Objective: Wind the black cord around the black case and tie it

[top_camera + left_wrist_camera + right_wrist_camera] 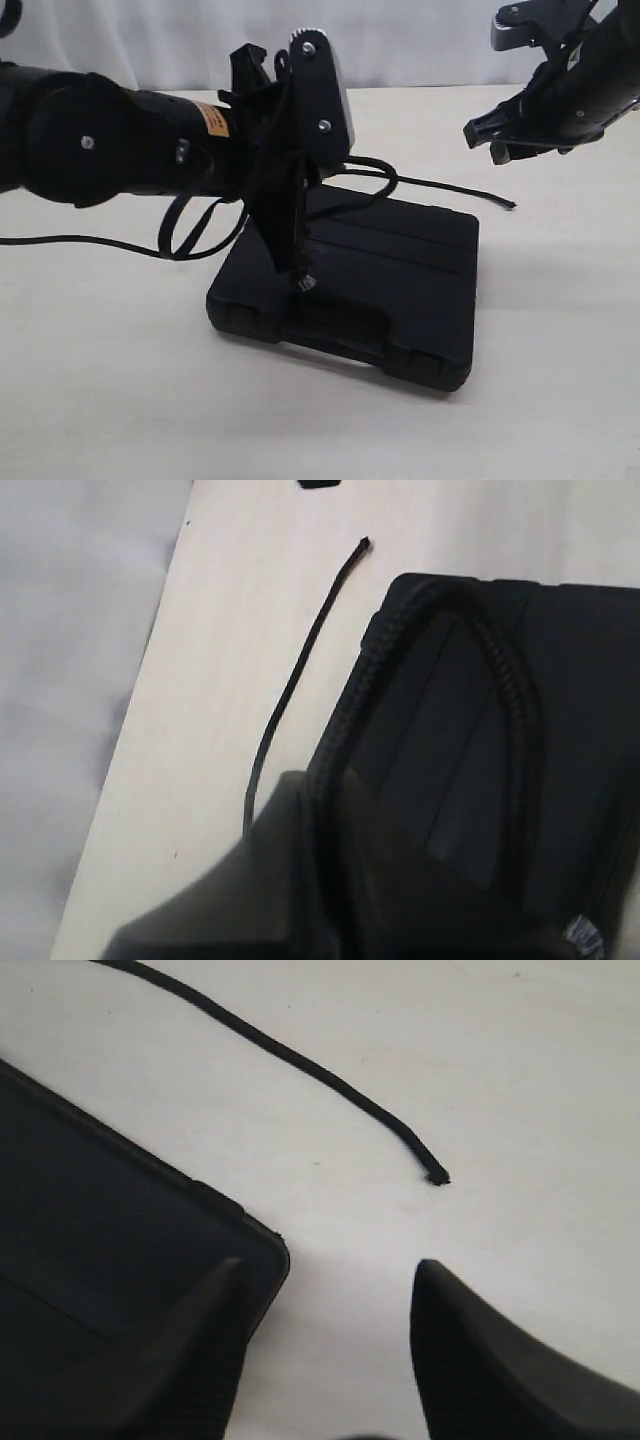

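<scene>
One black cord [515, 690] is clamped by the left fingers [285, 235] over the black case [400, 260]. The right fingers [470, 1360] are held apart, empty.

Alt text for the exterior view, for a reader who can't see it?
The left pincer is tilted, high above the black case, shut on the black cord, which loops behind it and trails its free end across the pale table. The right pincer hangs open in the air at upper right, holding nothing.
</scene>
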`<action>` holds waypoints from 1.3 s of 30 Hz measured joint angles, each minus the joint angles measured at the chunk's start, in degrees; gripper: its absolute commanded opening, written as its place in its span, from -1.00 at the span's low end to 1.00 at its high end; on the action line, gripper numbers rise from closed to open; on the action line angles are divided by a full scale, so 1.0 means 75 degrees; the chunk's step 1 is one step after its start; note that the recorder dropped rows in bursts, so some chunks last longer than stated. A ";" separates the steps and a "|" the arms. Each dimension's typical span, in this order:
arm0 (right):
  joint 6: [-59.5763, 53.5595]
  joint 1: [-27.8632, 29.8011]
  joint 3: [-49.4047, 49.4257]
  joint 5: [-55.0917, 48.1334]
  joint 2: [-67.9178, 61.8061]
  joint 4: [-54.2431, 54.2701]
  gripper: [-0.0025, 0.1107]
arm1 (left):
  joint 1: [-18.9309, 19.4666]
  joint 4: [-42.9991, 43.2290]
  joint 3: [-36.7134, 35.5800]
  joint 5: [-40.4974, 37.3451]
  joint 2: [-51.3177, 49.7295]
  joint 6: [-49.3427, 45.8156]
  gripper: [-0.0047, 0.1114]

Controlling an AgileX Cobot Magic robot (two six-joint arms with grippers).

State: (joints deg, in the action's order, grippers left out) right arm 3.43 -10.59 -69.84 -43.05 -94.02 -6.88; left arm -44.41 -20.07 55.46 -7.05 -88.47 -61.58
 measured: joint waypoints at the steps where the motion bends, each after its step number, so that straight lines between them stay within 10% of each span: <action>1: 0.0000 0.0053 0.0000 0.0024 -0.0044 0.0060 -0.01 | 0.0067 -0.0038 0.0000 -0.0034 0.0000 0.0000 -0.92; 17: -0.0694 0.1020 -0.1306 0.0748 -0.2980 -0.0721 0.12 | 0.0304 -0.0140 0.0000 -0.0249 -0.0044 0.0014 -0.92; 26: -0.2179 0.1033 -0.4162 -0.1147 -0.5243 0.0472 -0.25 | 0.0304 -0.0339 0.0000 -0.0249 -0.0044 0.0014 -0.92; 32: -0.2310 0.1005 -0.4301 -0.1361 -0.5373 0.0370 -0.85 | 0.0304 -0.0363 0.0000 -0.0299 -0.0044 0.0014 -0.92; 39: -0.2346 0.1005 -0.4317 -0.2040 -0.5359 0.0352 -0.89 | 0.0304 -0.0370 0.0000 -0.0605 -0.0044 0.0014 -0.92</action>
State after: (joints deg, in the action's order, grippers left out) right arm -14.17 -3.05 -102.22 -58.35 -134.21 -4.23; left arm -42.13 -22.84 55.46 -11.58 -88.80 -61.47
